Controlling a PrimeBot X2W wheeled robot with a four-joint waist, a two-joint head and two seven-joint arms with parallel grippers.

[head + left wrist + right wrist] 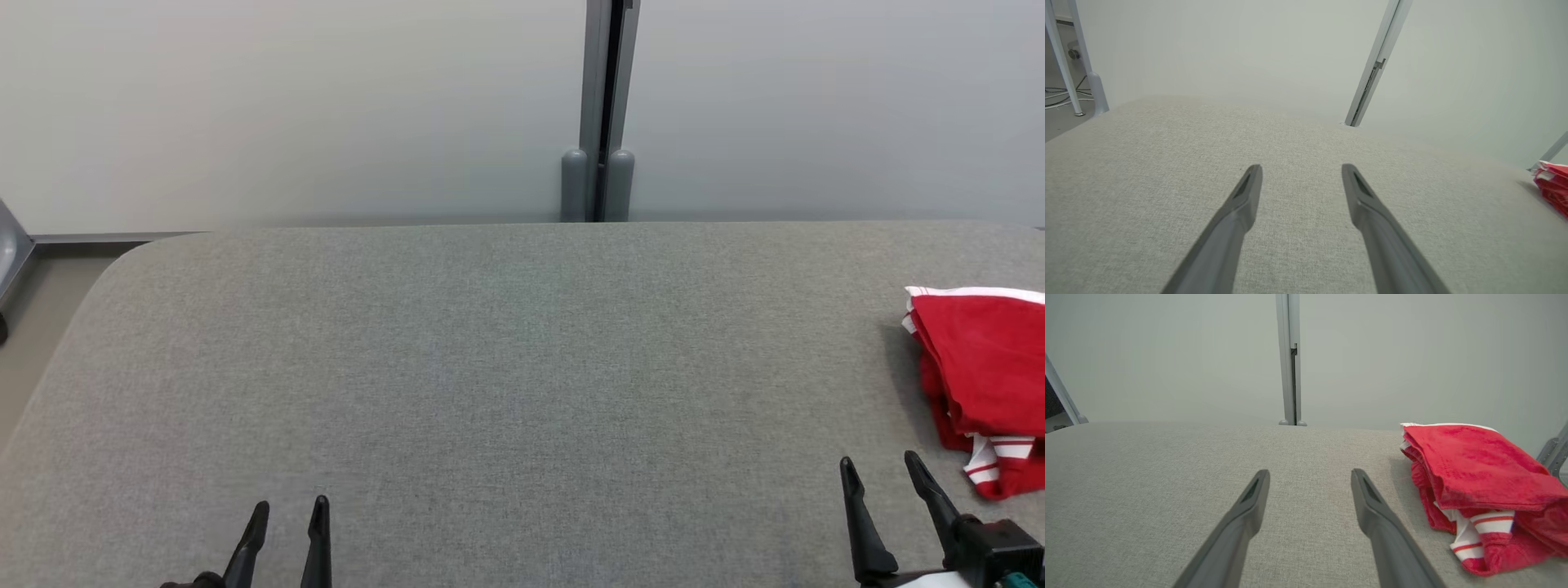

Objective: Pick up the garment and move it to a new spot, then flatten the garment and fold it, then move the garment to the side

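The garment (984, 376) is red with white striped trim and lies folded in a layered stack at the right edge of the grey padded table (506, 367). The right wrist view has the garment (1482, 490) to the right of the fingers, and the left wrist view catches a corner of the garment (1553, 185) at its far right. My right gripper (882, 465) stands open just left of the garment's near end, not touching it. At the lower left my left gripper (290, 510) is open too, nothing between its fingers, far from the cloth.
A grey post (600, 114) rises behind the table's far edge against pale panels. The table's rounded left corner (122, 261) drops to the floor (33, 327). Bare grey fabric stretches between the two grippers.
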